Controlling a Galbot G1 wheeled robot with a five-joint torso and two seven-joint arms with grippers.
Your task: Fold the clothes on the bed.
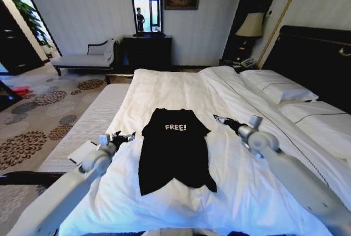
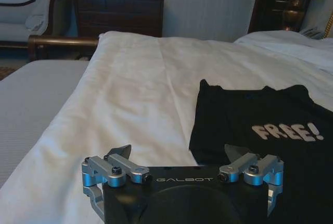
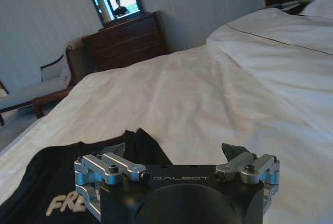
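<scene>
The clothes are one black T-shirt [image 1: 174,148] with white "FREE!" lettering, lying flat and face up on the white duvet [image 1: 181,88] in the middle of the bed. My left gripper [image 1: 125,136] hovers open just off the shirt's left edge, level with the chest. My right gripper [image 1: 222,119] hovers open near the shirt's right shoulder. The left wrist view shows the left gripper [image 2: 179,152] with jaws spread over the duvet beside the shirt [image 2: 260,125]. In the right wrist view the right gripper [image 3: 174,150] is spread and empty, with the shirt [image 3: 52,182] to one side.
Pillows [image 1: 279,88] and a dark headboard [image 1: 312,55] bound the bed on the right. A grey padded bench [image 1: 82,126] runs along its left side with a white sheet [image 1: 82,152] on it. Beyond stand a dresser [image 1: 147,52], a chaise [image 1: 88,57] and a lamp [image 1: 251,26].
</scene>
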